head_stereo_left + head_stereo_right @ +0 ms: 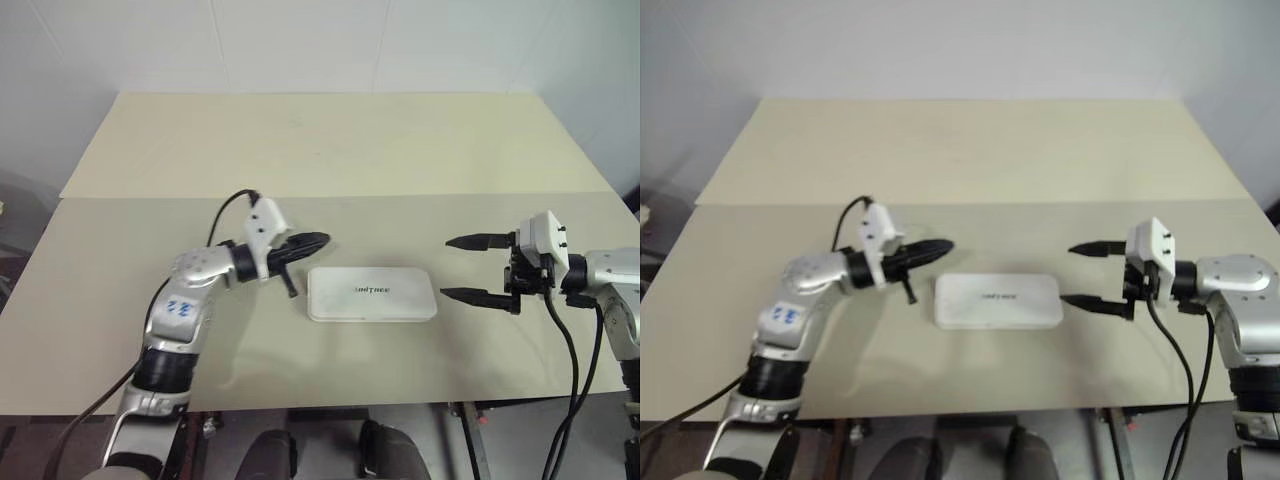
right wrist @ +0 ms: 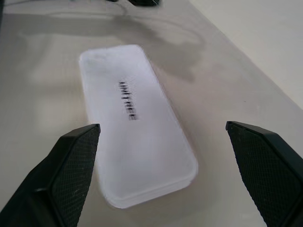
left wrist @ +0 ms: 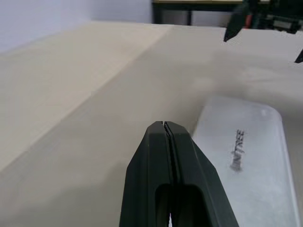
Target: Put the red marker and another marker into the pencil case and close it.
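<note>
On the beige surface [image 1: 150, 330] between both arms the pencil case [image 1: 371, 293] lies shut, left fingers [image 1: 312, 241] pressed together beside it, right fingers [image 1: 470, 295] spread wide at its other end, where a careless nudge might spring the lid.

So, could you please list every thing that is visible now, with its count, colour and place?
pencil case: one, white, lid shut, dark UNITREE print, lying flat on the table between the two grippers.
table: one, beige, with a seam running across it behind the case.
left gripper: one, black fingers, shut, empty, just beside the case's left end.
right gripper: one, black fingers, open, empty, beside the case's right end, pointing at it.
</note>
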`<state>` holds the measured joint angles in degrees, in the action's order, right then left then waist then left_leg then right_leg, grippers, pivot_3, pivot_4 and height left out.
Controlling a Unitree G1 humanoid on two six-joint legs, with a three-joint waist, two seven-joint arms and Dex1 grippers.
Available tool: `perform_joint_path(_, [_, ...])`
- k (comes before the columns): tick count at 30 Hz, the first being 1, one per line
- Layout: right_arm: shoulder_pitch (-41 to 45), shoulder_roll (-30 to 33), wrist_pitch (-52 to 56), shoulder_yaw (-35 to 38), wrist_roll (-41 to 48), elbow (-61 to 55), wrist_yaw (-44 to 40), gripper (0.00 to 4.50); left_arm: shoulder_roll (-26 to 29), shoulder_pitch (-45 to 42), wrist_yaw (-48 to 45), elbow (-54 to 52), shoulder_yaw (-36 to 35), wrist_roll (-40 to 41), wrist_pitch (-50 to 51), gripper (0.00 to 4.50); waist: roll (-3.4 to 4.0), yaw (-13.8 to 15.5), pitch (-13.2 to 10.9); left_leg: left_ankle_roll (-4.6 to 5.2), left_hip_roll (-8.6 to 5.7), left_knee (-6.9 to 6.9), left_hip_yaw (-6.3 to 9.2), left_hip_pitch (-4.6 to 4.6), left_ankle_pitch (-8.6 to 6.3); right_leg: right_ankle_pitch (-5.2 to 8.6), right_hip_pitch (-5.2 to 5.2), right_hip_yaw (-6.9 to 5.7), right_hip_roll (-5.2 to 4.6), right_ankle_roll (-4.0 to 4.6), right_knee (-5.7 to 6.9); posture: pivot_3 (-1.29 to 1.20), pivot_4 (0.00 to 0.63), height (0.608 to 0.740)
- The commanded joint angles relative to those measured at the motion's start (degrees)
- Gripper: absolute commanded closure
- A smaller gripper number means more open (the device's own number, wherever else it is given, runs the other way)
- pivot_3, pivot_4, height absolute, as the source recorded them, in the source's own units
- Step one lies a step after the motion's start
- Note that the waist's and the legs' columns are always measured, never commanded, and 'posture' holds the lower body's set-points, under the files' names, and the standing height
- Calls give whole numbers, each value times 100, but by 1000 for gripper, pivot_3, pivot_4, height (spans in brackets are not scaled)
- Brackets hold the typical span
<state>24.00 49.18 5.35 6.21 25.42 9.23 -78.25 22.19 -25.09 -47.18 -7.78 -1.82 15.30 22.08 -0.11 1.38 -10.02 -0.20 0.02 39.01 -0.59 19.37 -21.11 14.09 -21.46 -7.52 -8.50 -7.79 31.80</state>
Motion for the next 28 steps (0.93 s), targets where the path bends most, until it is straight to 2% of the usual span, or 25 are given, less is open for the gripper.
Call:
perform_joint_path(1, [158,-31,-382,87,-80,310,-130,0,399,672,-392,-442,-682,598,-262,3894,0,-12,0,-1,1,-2,0,0,0,0,-2,-1,1,0,0,0,150,740])
perform_joint_path(4, [186,-52,-533,99,-116,462,-198,0,794,1226,-909,-404,-852,767,-668,2879,2,-16,-1,-2,1,-4,-4,0,-1,0,-3,-1,0,0,-1,0,150,740])
perform_joint_path(8, [194,-121,-692,112,-131,573,-202,0,976,1791,-1283,-371,-1190,1107,-1081,1501,3,26,-2,-4,0,4,-1,5,-3,1,1,0,-4,2,-3,0,150,740])
perform_joint_path(12, [212,-122,-858,162,-136,756,-250,0,964,1769,-1281,-297,-1214,1205,-1320,218,3,14,-2,-6,2,4,-2,1,-4,1,3,0,-3,2,-1,0,150,740])
perform_joint_path(13, [211,-118,-879,172,-132,777,-259,0,973,1743,-1248,-292,-1186,1198,-1310,23,3,9,-2,-6,2,4,-2,0,-4,1,3,1,-3,2,1,0,150,740])
perform_joint_path(22, [210,-77,-1112,231,-195,986,-310,0,915,1005,-905,190,-929,896,-1612,23,3,-8,-2,-6,2,0,-9,-5,-4,1,1,2,0,2,3,0,150,740])
perform_joint_path(28, [418,-459,-1308,55,-409,1231,6,0,858,952,-801,-108,-888,1204,-1376,23,3,-10,-2,-5,2,-2,-10,-4,-4,1,-2,1,0,2,2,0,150,740])
